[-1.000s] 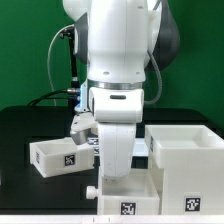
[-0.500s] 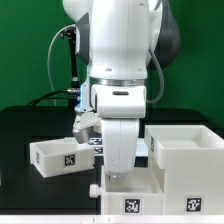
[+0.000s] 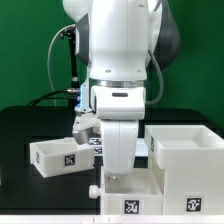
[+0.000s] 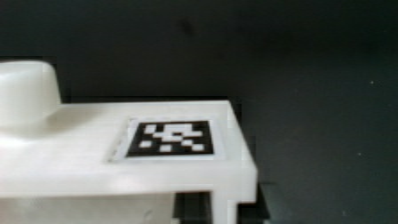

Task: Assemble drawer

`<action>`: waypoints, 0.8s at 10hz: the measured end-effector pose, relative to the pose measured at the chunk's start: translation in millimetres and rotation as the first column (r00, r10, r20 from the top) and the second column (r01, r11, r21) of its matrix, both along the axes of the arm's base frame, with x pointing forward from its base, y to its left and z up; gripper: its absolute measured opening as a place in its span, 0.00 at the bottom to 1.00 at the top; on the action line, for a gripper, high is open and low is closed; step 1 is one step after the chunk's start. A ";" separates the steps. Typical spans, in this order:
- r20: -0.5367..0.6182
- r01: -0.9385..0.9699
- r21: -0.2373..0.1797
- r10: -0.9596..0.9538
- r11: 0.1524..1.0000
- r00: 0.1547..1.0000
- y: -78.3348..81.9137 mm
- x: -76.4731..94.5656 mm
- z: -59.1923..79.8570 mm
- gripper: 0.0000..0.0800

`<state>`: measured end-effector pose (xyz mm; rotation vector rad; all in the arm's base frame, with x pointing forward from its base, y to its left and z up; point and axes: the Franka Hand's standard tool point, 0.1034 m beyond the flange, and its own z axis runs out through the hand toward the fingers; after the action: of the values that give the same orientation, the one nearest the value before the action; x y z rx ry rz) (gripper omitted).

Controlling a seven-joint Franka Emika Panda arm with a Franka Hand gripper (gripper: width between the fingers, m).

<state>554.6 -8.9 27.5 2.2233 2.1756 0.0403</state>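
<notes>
The drawer's parts are white plastic with square markers. One shallow tray (image 3: pixel 128 196) lies at the front centre and fills the wrist view (image 4: pixel 107 150), with its marker (image 4: pixel 173 138) and a round knob (image 4: pixel 27 90). My gripper (image 3: pixel 112 176) reaches down onto this tray, and in the wrist view the gripper (image 4: pixel 231 206) has dark fingers (image 4: pixel 192 205) on either side of a thin white wall of the tray. A second tray (image 3: pixel 55 157) lies at the exterior view's left. The tall casing (image 3: pixel 186 160) stands at the exterior view's right, next to the front tray.
The marker board (image 3: pixel 93 145) lies flat on the black table (image 3: pixel 20 125) behind my arm, mostly hidden by it. A black cable (image 3: pixel 60 60) hangs behind at the exterior view's left. A green wall closes the back.
The wrist has shifted slightly toward the exterior view's right and turned a little. The front tray has nudged with it. In the last half second nothing visibly moves.
</notes>
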 end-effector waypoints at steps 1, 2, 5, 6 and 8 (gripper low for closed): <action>0.006 0.000 0.002 0.000 1.000 1.000 1.1 -0.8 -0.5 0.05; 0.012 -0.001 0.004 0.001 1.000 1.000 2.6 -1.7 -1.2 0.05; 0.011 0.026 0.005 -0.026 1.000 1.000 5.6 -3.4 -2.4 0.05; 0.011 0.027 0.004 -0.027 1.000 1.000 4.8 -3.1 -2.4 0.05; 0.017 -0.012 0.003 0.012 1.000 1.000 -1.3 -3.9 -3.3 0.05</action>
<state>550.6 -10.2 24.3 2.2036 2.1820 0.0631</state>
